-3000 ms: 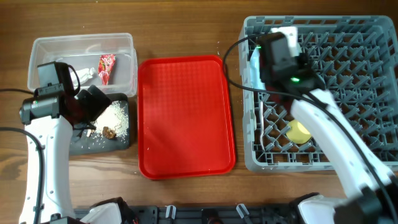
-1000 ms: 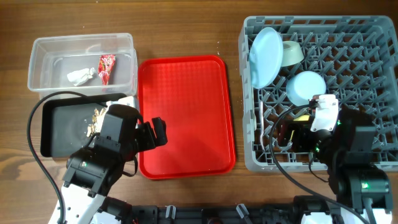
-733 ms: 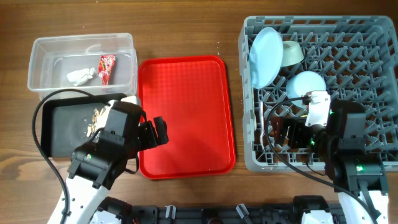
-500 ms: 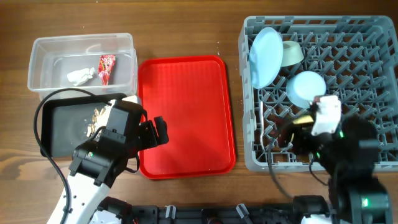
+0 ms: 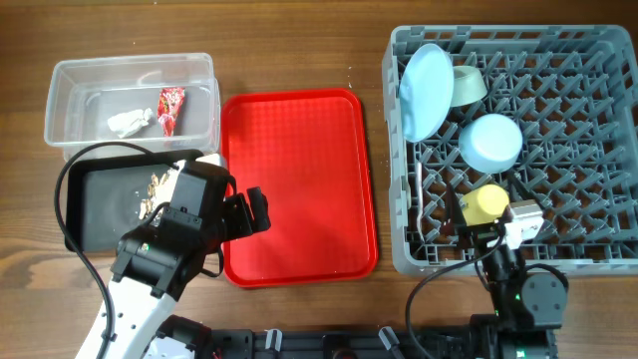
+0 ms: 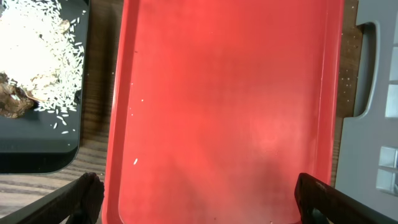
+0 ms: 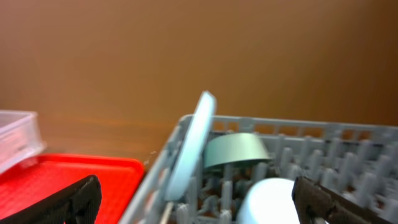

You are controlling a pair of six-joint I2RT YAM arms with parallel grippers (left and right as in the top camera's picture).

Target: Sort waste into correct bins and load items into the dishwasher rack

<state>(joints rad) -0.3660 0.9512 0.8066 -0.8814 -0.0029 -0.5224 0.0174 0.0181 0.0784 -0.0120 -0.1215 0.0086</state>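
Both wide: left pincer (image 6: 199, 196), right pincer (image 7: 196, 200); round plate (image 5: 427, 92) on edge in pegged rack (image 5: 588, 179).

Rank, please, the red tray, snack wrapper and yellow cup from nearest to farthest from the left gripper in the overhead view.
1. Red tray, right beneath the left gripper.
2. Snack wrapper, in the clear tub at the left.
3. Yellow cup, in the rack, far right.
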